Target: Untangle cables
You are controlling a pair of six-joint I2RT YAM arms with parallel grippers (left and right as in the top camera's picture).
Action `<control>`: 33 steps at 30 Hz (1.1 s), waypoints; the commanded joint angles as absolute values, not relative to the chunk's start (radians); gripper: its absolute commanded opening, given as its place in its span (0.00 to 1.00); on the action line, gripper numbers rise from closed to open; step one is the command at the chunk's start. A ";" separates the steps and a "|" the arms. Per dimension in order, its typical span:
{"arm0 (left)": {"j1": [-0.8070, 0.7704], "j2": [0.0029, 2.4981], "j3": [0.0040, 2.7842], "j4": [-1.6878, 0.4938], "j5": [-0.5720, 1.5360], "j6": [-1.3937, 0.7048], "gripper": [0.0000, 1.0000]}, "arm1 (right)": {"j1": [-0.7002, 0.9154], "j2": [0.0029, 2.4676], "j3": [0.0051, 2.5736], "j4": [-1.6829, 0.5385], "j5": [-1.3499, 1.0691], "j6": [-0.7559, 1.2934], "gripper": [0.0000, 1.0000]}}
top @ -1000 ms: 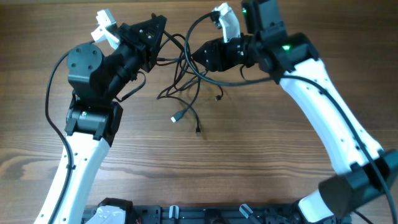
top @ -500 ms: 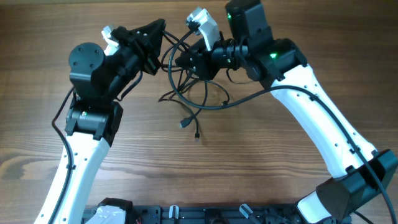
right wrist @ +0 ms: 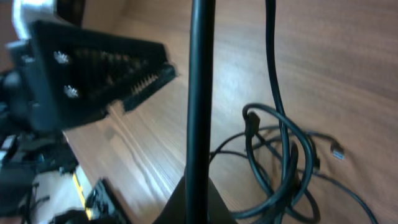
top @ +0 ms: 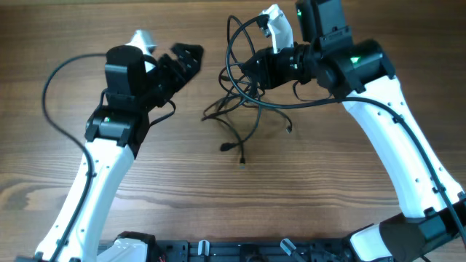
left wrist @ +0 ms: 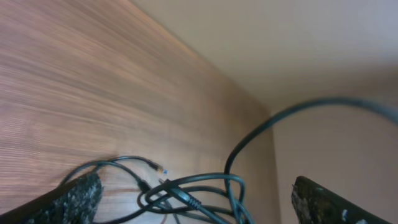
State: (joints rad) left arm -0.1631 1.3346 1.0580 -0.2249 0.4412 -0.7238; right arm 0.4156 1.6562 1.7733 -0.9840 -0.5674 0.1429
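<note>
The cables (top: 244,102) hang as a loose black tangle above the wooden table, with one tall loop (top: 231,40) lifted toward the far edge. My right gripper (top: 246,70) is shut on a strand of that tangle; in the right wrist view the arm's own wire runs straight up in front of the shut jaws (right wrist: 196,208). To the left of the tangle, apart from it, my left gripper (top: 194,60) stands open and holds nothing. In the left wrist view, cable loops (left wrist: 186,193) hang above the table beyond its spread fingers (left wrist: 78,199).
Loose plug ends (top: 226,147) trail toward the table's middle. The left gripper (right wrist: 93,68) shows in the right wrist view, close by. A dark rail (top: 233,251) runs along the near edge. Thick arm wires (top: 54,80) loop off the left arm.
The left gripper has opened, let go of its strand and moved lower. The right gripper has shut on a strand and shifted right, and the tangle moved with it.
</note>
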 commanded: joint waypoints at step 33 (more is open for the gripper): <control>-0.303 1.702 1.064 -0.097 -0.065 -0.887 0.04 | 0.295 1.414 2.004 -0.955 -0.678 0.221 0.04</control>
State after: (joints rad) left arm -0.3332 1.6695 1.0702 -0.0166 0.1711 -0.7712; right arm 0.3599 1.5841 1.9495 -0.9913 -0.7021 0.1093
